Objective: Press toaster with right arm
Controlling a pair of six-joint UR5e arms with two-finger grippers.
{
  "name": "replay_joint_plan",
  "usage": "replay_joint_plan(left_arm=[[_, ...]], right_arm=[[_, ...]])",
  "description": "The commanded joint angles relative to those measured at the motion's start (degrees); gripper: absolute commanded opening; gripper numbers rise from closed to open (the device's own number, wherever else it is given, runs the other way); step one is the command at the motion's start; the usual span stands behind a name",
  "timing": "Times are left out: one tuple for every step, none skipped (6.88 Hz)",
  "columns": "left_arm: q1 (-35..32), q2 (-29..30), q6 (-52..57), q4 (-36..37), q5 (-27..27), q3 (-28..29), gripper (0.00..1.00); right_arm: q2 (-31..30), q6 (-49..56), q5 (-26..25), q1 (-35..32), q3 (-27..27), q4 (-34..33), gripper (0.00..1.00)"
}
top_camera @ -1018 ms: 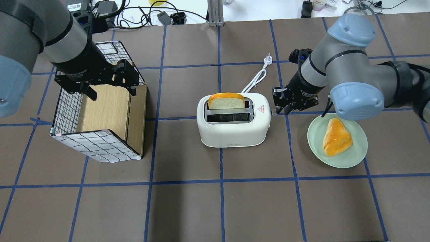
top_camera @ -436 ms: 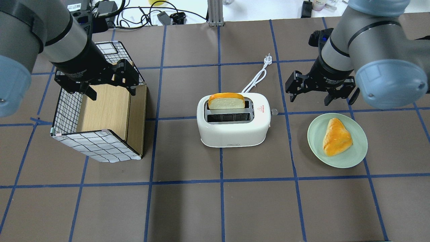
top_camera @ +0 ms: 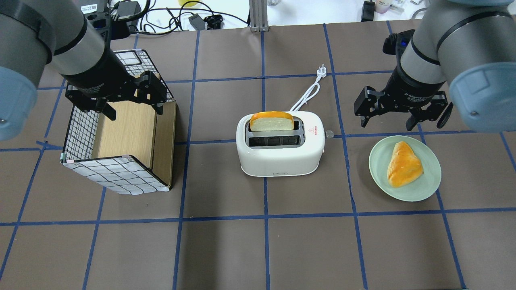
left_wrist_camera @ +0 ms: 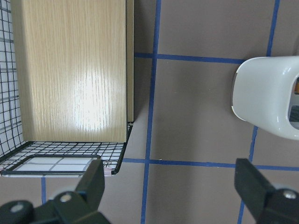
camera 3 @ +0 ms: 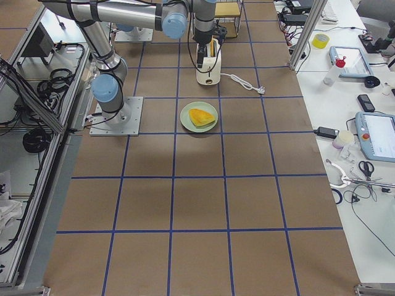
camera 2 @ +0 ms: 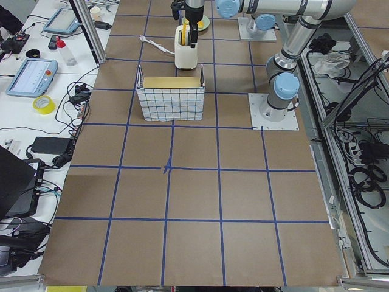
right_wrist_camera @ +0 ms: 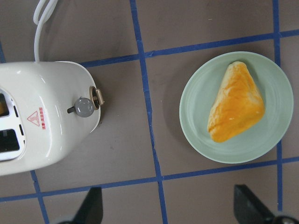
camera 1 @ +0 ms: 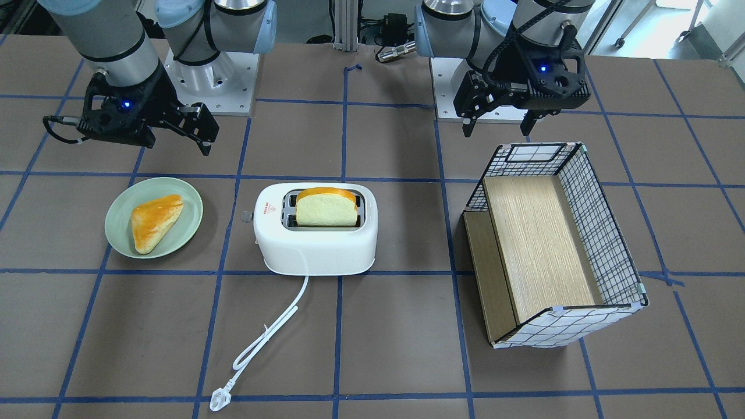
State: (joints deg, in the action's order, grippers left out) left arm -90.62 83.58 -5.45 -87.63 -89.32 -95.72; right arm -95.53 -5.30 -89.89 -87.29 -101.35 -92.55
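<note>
Beside the plate (top_camera: 377, 161), the toaster (top_camera: 282, 161) lies crosswise, lever (top_camera: 329, 133) toward the wide-open, empty right pincer (top_camera: 386, 124).

Field check, overhead view: pale green plate (top_camera: 378, 165) on the right, one golden triangular pastry (top_camera: 404, 164) lying on it, narrow end toward the far edge. Well apart on the left I see a wire-grid basket (top_camera: 121, 177) with white checked lining; a pale wooden board (top_camera: 127, 135) inside, a narrower wooden strip just beside it. Bread slice (top_camera: 271, 121), orange crust up, stands on edge between the two. Brown table (top_camera: 306, 249) taped in blue squares. Cables (top_camera: 169, 16) on the white bench beyond
</note>
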Motion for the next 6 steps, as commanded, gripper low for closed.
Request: replay_joint_plan(left_arm=[[0.0, 0.0, 0.0, 0.0, -0.1, 0.0, 1.00], [0.0, 0.0, 0.0, 0.0, -0.1, -0.1, 1.00], [0.0, 0.0, 0.0, 0.0, 0.0, -0.1, 1.00], [0.0, 0.0, 0.0, 0.0, 0.0, -0.1, 1.00], [0.0, 0.0, 0.0, 0.0, -0.1, 0.0, 1.00], [0.0, 0.0, 0.0, 0.0, 0.0, -0.1, 1.00]], right_arm=[[-0.6, 0.0, 0.1, -0.1, 4.8, 6.1, 1.00], [-0.7, 0.0, 0.2, -0.1, 5.2, 6.2, 1.00], [-0.7, 0.0, 0.2, -0.1, 5.3, 6.2, 1.00], [-0.6, 0.0, 0.2, -0.1, 5.3, 6.2, 1.00], [-0.6, 0.0, 0.3, -0.1, 5.3, 6.1, 1.00], [-0.5, 0.0, 0.3, -0.1, 5.3, 6.0, 1.00]])
